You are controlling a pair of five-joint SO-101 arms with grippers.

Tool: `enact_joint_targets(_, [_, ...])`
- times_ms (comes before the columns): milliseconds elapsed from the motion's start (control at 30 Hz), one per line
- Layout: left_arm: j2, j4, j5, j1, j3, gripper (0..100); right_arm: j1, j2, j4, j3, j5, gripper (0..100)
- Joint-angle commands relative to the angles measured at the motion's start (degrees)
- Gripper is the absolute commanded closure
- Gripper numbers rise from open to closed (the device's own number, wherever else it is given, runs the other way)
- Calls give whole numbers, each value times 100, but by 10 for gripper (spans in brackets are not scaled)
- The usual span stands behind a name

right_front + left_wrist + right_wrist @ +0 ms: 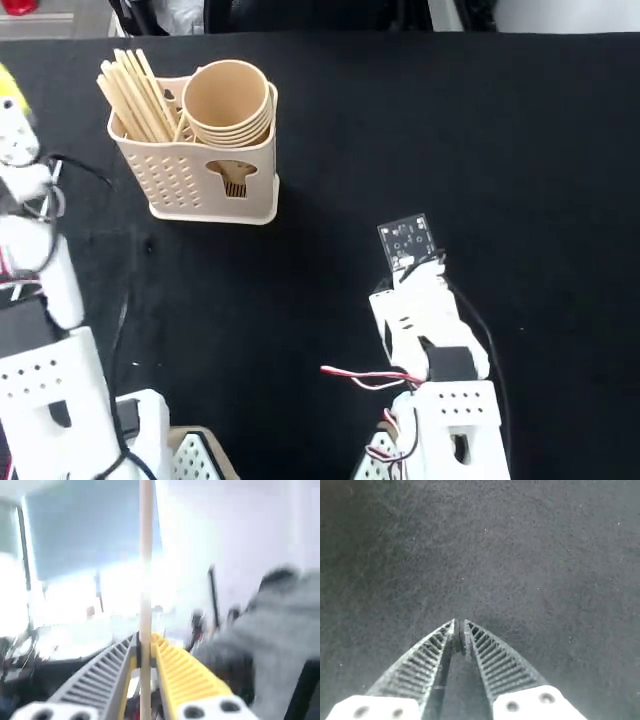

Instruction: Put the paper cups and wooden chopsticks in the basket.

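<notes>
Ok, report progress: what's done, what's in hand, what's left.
Done: a stack of cups and a bunch of chopsticks stand in the basket. In hand: the left gripper is shut on one chopstick. Left: getting that chopstick into the basket. The right gripper is shut, empty, over the table.

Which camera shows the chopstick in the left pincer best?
Left wrist view: the chopstick is clamped in the left pincer. High view catches that pincer's yellow tip at its edge; right wrist view faces the table.
</notes>
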Motion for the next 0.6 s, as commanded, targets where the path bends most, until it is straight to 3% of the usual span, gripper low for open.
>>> enact_joint_targets(0, [-70, -396, 88, 523, -303, 971, 26, -75, -114, -233, 0, 986])
enact_joint_targets(333, [-62, -404, 97, 1719, -541, 972, 26, -75, -114, -233, 0, 986])
enact_joint_targets(467, [-62, -369, 114, 1886, -532, 972, 26, -75, -114, -233, 0, 986])
enact_joint_targets(567, [70, -369, 598, 1859, -532, 972, 26, -75, -114, -233, 0, 986])
